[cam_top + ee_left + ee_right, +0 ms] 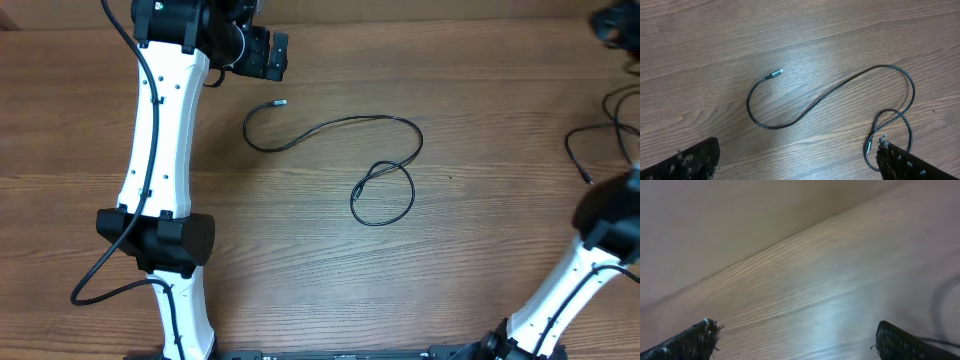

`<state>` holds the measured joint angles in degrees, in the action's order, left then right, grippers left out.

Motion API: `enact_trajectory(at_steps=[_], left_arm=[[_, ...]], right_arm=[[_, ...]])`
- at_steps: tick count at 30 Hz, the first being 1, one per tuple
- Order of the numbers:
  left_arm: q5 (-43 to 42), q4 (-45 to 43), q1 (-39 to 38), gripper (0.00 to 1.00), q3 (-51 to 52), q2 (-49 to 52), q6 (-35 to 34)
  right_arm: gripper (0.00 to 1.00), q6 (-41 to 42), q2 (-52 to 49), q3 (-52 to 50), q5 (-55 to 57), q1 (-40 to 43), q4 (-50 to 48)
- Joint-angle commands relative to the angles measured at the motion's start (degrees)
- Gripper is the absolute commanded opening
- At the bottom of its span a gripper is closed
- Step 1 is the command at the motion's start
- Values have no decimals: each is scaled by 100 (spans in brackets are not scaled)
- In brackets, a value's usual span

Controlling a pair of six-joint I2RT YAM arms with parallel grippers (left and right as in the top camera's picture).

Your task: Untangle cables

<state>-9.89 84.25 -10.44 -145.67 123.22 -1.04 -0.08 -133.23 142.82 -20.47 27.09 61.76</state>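
Overhead view shows the cable [340, 125] lying flat in the middle of the table [300, 280]. It is one thin black cord. One end has a small silver plug [281, 102], and that end points to the right. From the plug the cord bends round and runs off to the right. Then it turns back and crosses over itself in a small loop [383, 195].

The cable looks very light, soft and floppy. It will likely slide on the smooth wood and drag along when one part is pulled. It is so thin that fingers must go right down to the table to pinch it. The plug end looks like the best place to hold, as it is a bit thicker and harder and has bare wood all round it. A hard pull might turn the loop into a knot, so a slow pull seems safer.

A second cord [578, 160] lies near the right edge of the table.

The left gripper [797, 145] hangs over the cable with its fingers wide apart and nothing in them. The right gripper [795, 326] is spread wide too, over bare wood, and holds nothing.
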Motion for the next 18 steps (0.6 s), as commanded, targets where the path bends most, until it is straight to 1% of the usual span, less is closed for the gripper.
enact_trajectory(at_steps=[1,5,8,12,18], left_arm=[[-68,59,-22,100,-101,-173,243],[-63,52,-22,100,-98,-173,284],[-57,35,-20,100,-101,-173,284],[-17,-153,-20,100,-101,-173,258],[0,-754,-9,100,-101,-173,-284]], right_arm=[[100,-256,120,96,546,-398,22],[100,-299,120,-17,581,-715,44],[100,-369,120,-17,219,-938,208],[100,-852,120,-24,-605,-1458,702],[100,-1869,120,-116,-660,-2636,1403]])
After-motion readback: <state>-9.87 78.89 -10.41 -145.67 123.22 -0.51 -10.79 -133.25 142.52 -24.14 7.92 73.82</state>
